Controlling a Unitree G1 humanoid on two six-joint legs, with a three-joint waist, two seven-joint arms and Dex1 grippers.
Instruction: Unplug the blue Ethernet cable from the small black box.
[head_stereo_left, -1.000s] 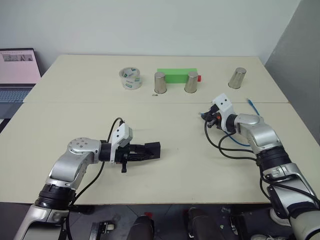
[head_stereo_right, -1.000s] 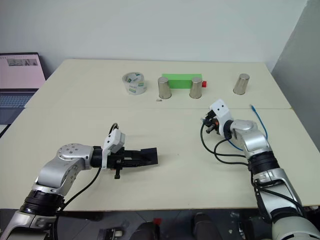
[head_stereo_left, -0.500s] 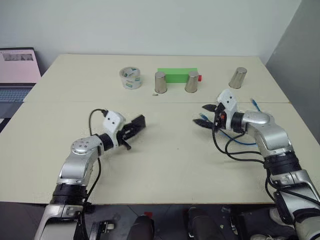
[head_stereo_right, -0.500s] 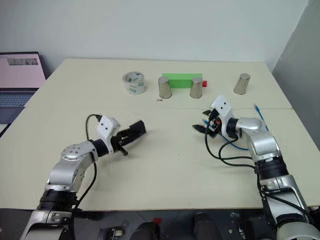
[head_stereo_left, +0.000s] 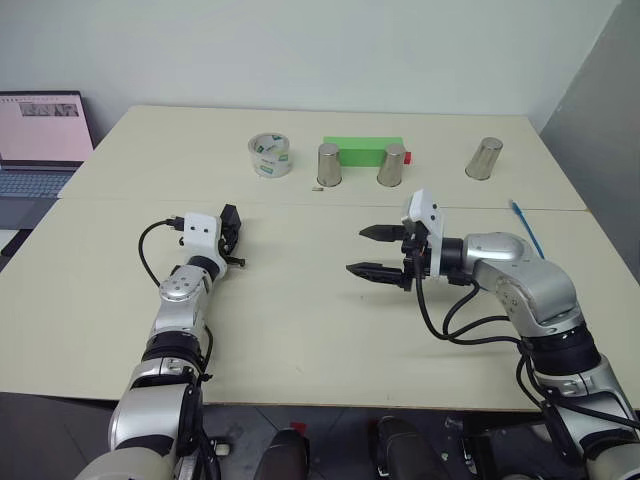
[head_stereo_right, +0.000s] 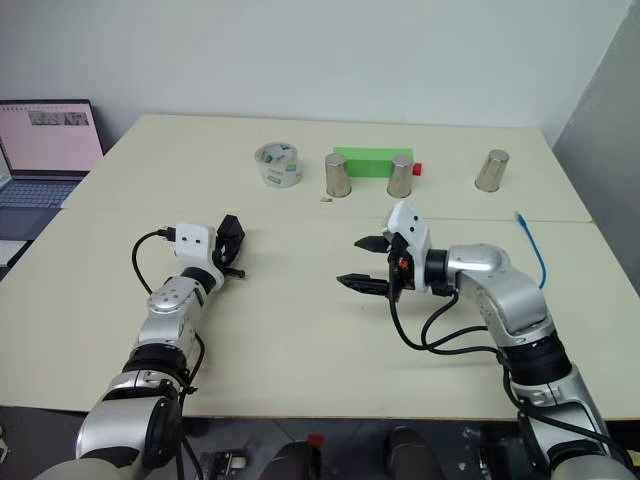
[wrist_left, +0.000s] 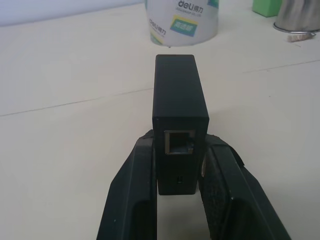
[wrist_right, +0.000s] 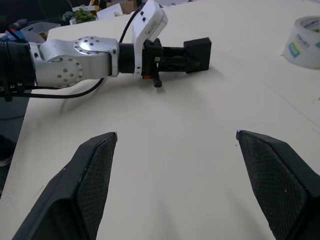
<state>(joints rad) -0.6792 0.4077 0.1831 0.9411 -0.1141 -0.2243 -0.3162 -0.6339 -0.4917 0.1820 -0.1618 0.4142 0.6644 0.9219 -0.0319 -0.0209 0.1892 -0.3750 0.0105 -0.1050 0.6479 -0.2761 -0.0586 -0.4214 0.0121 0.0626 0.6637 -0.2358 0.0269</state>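
The small black box (wrist_left: 179, 100) sits upright between my left gripper's (wrist_left: 179, 146) fingers, which are shut on its sides. Its port (wrist_left: 179, 141) faces the wrist camera with nothing plugged in. In the head views this gripper (head_stereo_left: 232, 228) is at the table's left, pointing away from me. The blue Ethernet cable (head_stereo_left: 524, 222) lies loose on the table at the far right, partly hidden behind my right arm. My right gripper (head_stereo_left: 356, 249) hovers mid-table, pointing left, open and holding nothing. Its wrist view looks past its fingers (wrist_right: 95, 170) at the box (wrist_right: 197, 49).
Along the back stand a tape roll (head_stereo_left: 269, 155), a green block (head_stereo_left: 362, 149) and three steel cups (head_stereo_left: 328, 164) (head_stereo_left: 391, 165) (head_stereo_left: 484, 158). A laptop (head_stereo_left: 40, 140) sits off the table's left. Black arm cables (head_stereo_left: 460, 320) loop under my right forearm.
My left arm swung forward and to the left with the box, turning to point away. My right gripper opened, dropped the cable's end, drew back toward the middle and turned left.
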